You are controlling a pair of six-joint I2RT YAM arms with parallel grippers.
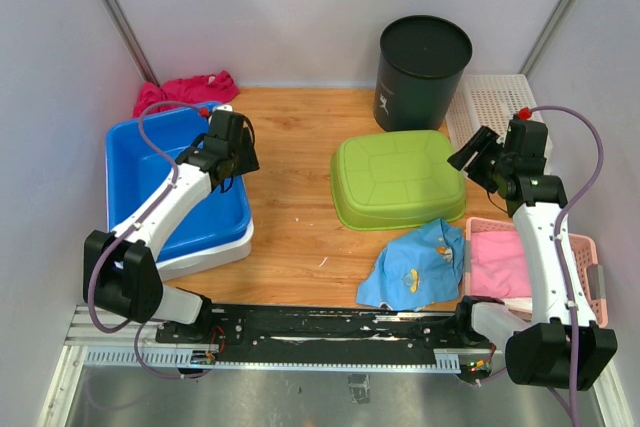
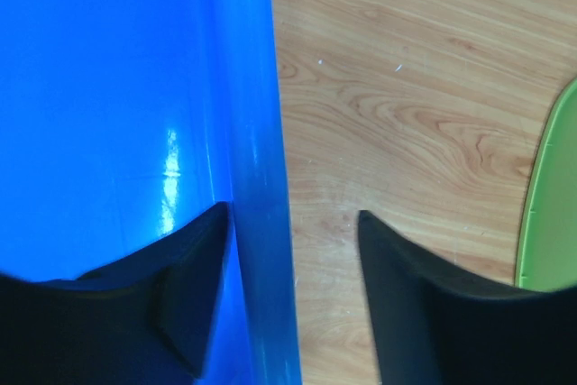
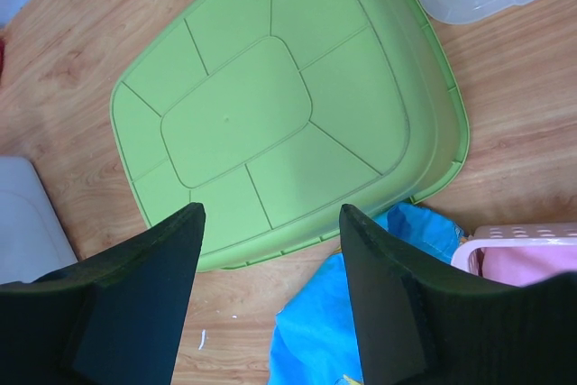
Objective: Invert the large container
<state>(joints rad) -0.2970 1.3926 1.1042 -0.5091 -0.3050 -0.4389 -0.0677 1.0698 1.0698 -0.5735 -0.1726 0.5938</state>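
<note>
The large blue tub (image 1: 140, 162) stands upright at the left, nested in a white tub (image 1: 215, 252). My left gripper (image 1: 238, 162) is open and straddles the tub's right rim (image 2: 257, 132). In the left wrist view the gripper (image 2: 293, 218) has one finger (image 2: 194, 259) inside against the wall and the other (image 2: 406, 286) outside over the wood, apart from the rim. My right gripper (image 1: 468, 152) is open and empty, and hovers above the right edge of a green tub (image 1: 398, 177). That tub lies upside down and also shows in the right wrist view (image 3: 270, 105), beyond the gripper (image 3: 270, 214).
A black bucket (image 1: 424, 57) stands at the back, with a white basket (image 1: 495, 107) to its right. A pink basket (image 1: 520, 262) holding pink cloth sits at the front right. A blue cloth (image 1: 415, 267) lies in front of the green tub. A red cloth (image 1: 185, 92) lies behind the blue tub.
</note>
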